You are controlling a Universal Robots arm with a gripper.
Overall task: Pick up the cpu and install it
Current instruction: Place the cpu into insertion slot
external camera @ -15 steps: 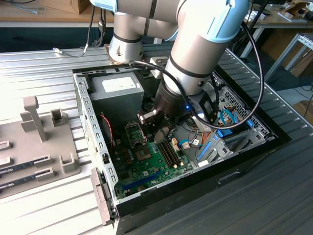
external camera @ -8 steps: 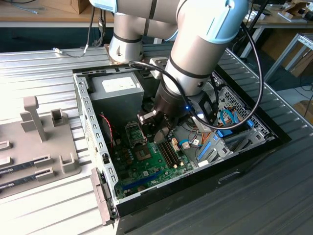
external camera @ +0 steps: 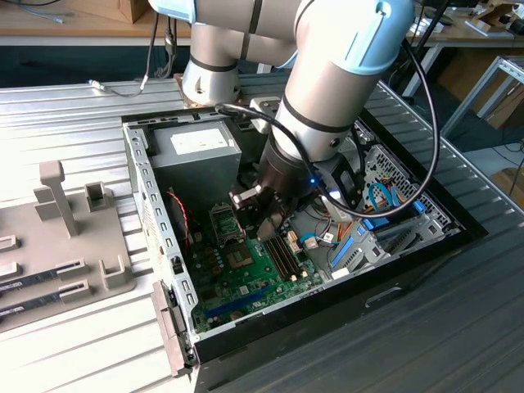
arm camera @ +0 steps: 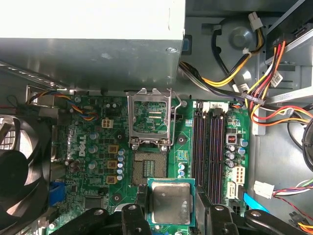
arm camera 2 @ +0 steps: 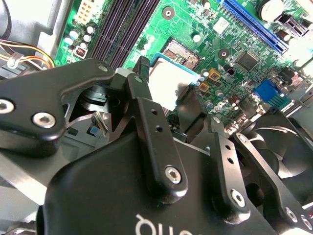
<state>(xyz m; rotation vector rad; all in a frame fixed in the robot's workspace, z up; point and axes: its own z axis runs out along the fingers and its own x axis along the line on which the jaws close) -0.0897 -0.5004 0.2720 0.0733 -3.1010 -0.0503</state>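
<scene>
Pinching cpu (arm camera: pixel 170 201) between pincer (arm camera: pixel 170 208) fingers above bare socket (arm camera: pixel 150 167); chip edges hidden by fingers

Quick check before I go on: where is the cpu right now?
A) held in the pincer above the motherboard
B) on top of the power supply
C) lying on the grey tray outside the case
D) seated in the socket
A: in the first wrist view the cpu sits clamped in the pincer, over the motherboard just short of the open, empty socket.
</scene>
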